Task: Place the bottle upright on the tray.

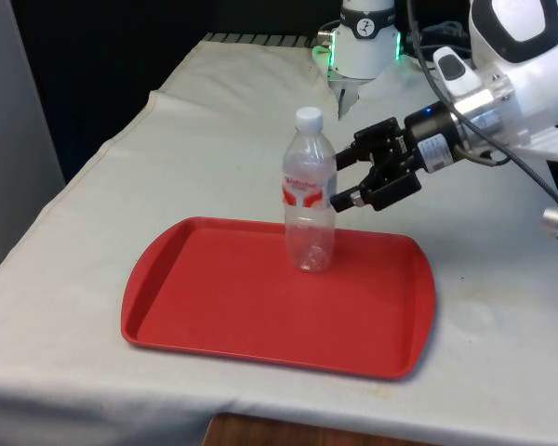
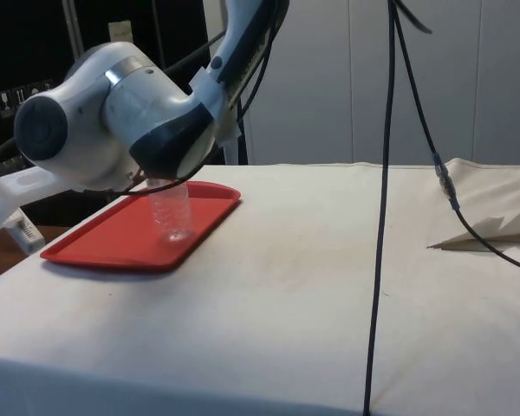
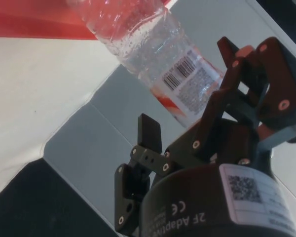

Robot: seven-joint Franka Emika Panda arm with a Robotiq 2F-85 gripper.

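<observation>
The counter (image 1: pixel 214 121), draped in one white cloth, carries one flat red plastic tray (image 1: pixel 214 307). On it, near the far rim, one clear plastic water bottle with a white cap and red label (image 1: pixel 309 200) stands upright, so the placement looks done; only the retreat seems left. The one black two-finger hand (image 1: pixel 339 181) sits just beside the label, fingers spread and holding nothing.

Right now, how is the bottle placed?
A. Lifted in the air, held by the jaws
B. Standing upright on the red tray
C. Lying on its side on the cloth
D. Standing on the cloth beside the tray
B: the bottle stands cap up on the red tray, and the open gripper is beside it.
</observation>
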